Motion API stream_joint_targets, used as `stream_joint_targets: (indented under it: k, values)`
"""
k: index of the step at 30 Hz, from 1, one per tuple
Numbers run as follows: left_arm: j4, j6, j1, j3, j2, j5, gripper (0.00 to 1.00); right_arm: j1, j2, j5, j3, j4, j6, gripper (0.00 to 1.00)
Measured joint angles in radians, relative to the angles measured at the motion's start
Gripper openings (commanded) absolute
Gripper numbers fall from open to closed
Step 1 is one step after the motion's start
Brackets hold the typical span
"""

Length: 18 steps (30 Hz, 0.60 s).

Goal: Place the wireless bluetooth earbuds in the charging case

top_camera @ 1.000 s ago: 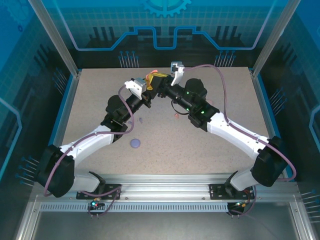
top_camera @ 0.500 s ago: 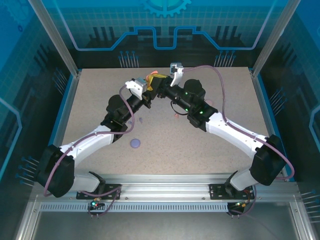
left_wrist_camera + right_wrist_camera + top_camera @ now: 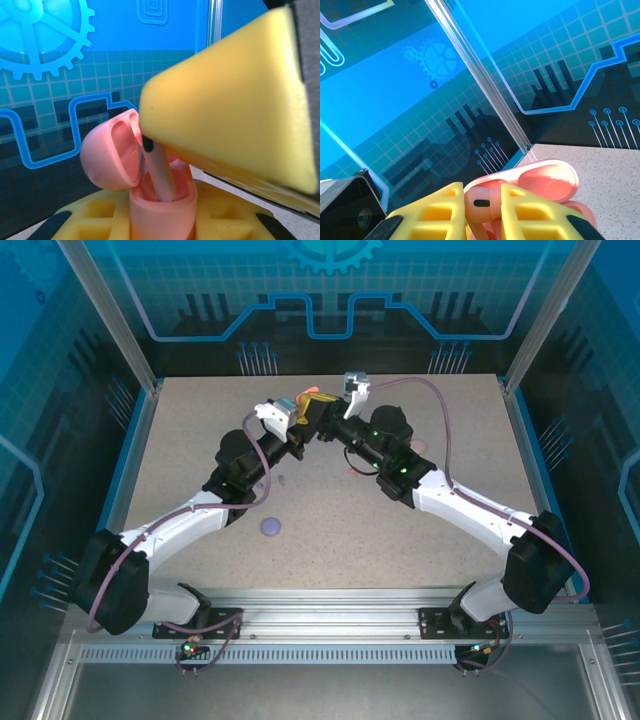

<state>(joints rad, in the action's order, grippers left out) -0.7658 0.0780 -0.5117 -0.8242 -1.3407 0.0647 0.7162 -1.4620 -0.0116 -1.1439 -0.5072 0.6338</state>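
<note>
Lavender comes first, at the left of the speckled grey table (image 3: pixel 180 470): a smooth, rounded lavender plastic case (image 3: pixel 270 527) lies beside the left arm, with a tiny lavender speck (image 3: pixel 283 479), probably a bud, a little beyond it.

Further right, over the far middle of the table, the left gripper (image 3: pixel 160 222) has its 2 yellow foam-padded fingers pressed against the lower body of a coral-pink, pebble-shaped plastic charging case (image 3: pixel 152 212). It holds the case upright, with the hinged lid (image 3: pixel 107 160) swung open to the left.

Just right of the lid, a coral-pink stemmed plastic earbud (image 3: pixel 162 175) points stem-down into the case. Its tip is inside the rim and its head is above it, so I judge it partly seated at most. The right gripper (image 3: pixel 481 199) pinches the bud's head between its 2 yellow pads.

Further right on the table lie a small coral piece (image 3: pixel 352 471) and a pale pinkish one (image 3: pixel 420 447), both too small to identify.

The bud looks very light, rigid and glossy, so it is likely to twist or slip under a pinch. Holding the rounded head and leaving the stem free seems the sensible grip. The case looks hard and light and is best clamped across its lower shell, clear of the hinge.
</note>
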Motion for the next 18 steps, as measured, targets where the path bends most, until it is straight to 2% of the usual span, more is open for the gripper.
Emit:
stream_joint_targets:
  k: [18]
  values:
    - [0.001, 0.000, -0.002, -0.005, 0.000, 0.000, 0.00, -0.012, 0.014, 0.028, 0.018, -0.002, -0.026, 0.15]
